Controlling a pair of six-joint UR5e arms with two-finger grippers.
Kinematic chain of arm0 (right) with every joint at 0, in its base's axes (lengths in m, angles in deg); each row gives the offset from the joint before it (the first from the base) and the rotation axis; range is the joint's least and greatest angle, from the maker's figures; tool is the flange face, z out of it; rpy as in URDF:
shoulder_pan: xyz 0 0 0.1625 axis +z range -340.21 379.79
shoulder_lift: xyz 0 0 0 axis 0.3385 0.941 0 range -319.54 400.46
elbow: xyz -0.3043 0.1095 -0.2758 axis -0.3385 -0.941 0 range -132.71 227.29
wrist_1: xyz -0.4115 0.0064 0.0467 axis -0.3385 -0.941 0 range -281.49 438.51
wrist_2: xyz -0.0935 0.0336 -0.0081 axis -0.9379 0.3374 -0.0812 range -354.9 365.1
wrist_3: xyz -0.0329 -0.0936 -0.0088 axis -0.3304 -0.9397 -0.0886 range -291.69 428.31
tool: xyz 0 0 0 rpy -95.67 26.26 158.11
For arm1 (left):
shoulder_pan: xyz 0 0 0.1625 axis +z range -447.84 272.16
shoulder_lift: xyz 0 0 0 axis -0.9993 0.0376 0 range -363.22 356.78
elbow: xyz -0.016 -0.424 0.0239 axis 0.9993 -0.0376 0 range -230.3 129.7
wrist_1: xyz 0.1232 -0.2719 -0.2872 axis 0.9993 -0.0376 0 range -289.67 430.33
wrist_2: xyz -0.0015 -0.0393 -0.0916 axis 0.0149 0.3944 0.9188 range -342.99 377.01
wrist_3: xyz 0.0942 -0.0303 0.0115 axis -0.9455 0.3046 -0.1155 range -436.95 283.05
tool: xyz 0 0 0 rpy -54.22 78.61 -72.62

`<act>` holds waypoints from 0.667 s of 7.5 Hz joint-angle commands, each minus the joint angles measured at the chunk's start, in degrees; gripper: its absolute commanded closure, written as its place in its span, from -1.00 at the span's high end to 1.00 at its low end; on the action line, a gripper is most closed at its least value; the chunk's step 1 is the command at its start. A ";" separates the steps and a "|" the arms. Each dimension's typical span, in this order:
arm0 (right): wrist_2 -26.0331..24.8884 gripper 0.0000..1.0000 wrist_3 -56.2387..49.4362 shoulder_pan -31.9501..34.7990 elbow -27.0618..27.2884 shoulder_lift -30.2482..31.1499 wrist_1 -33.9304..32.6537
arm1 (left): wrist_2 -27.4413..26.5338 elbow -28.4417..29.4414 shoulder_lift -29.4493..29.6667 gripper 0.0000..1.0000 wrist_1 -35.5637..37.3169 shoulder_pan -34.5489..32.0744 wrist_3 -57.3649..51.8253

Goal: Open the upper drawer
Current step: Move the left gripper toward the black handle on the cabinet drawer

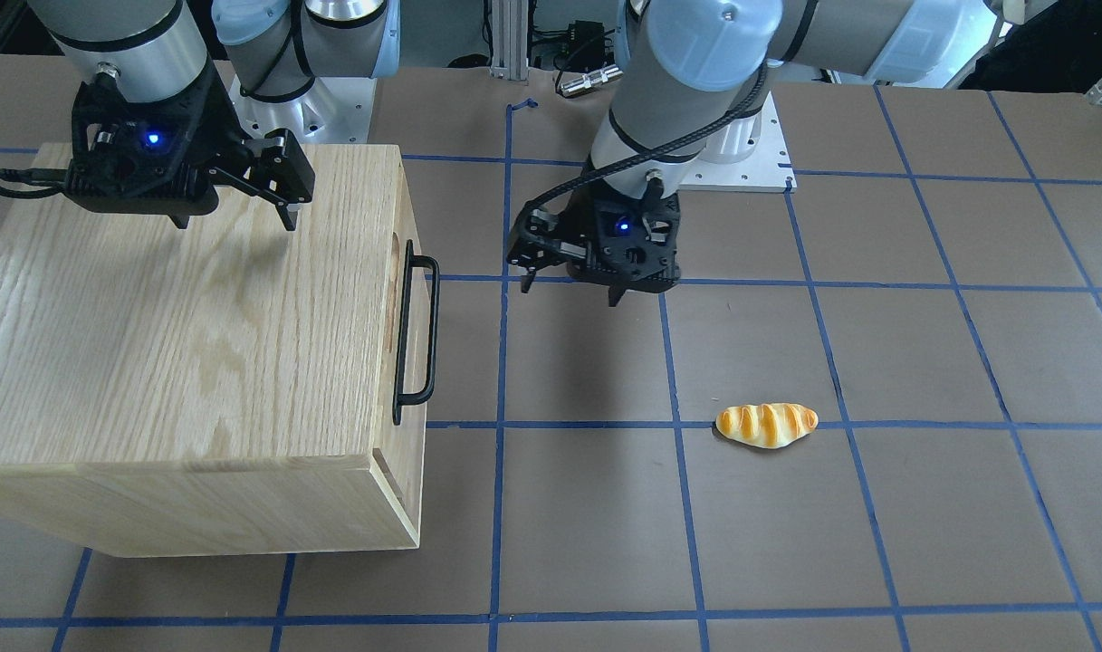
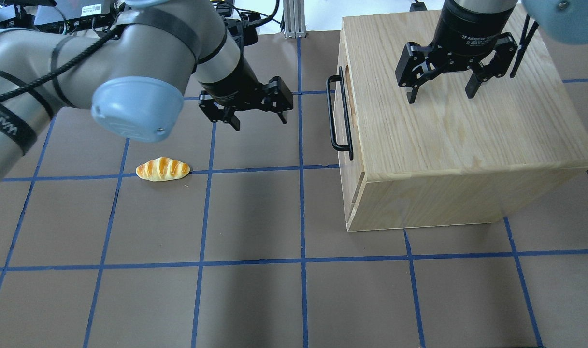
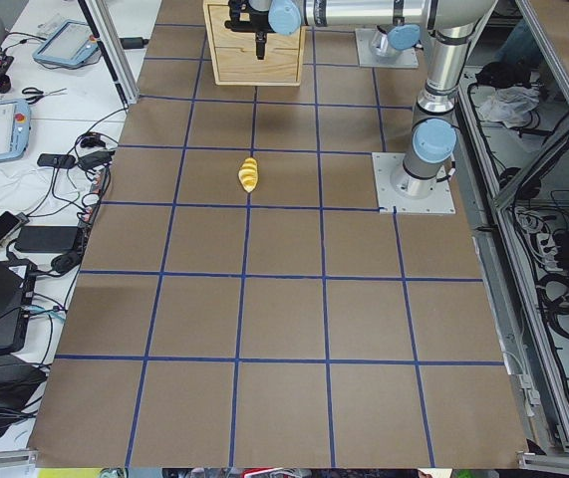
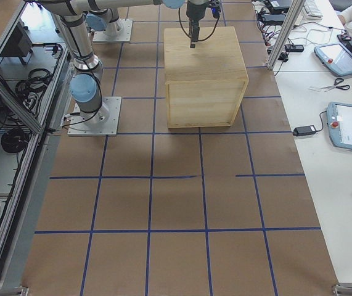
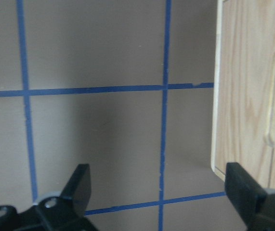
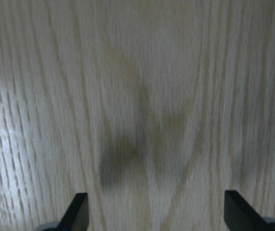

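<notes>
Though near upper drawer (image 2: 351, 121), left pincer (image 2: 260, 122) gapes empty.

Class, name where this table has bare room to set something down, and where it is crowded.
Bare: table squares between the roll, the cabinet and the operators' edge. Crowded: the gap between left tool and handle.

The upper drawer (image 1: 390, 362) is shut, its flat light-oak front flush with the face of the oak cabinet (image 1: 179, 344), directly beneath the cabinet's top. The cabinet stands on the right half of the desk (image 1: 786, 543), and the drawer front faces left, toward the desk's middle. A long black bar handle (image 1: 433, 330) stands off the front, level, running near to far. A shallow cutout shows in the wood behind it.
</notes>
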 commanded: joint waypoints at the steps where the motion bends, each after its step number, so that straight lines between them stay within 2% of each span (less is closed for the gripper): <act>1: 0.00 1.00 0.01 0.00 -0.02 0.00 0.00 | 2.58 0.07 2.88 1.00 5.08 -1.49 4.06; 3: 0.00 1.00 0.01 0.00 0.07 0.00 0.00 | 3.10 0.16 4.99 1.00 9.54 -2.63 4.25; 5: 0.00 1.00 0.01 0.00 -0.02 0.00 0.00 | 4.34 0.25 5.44 1.00 10.36 -2.73 3.28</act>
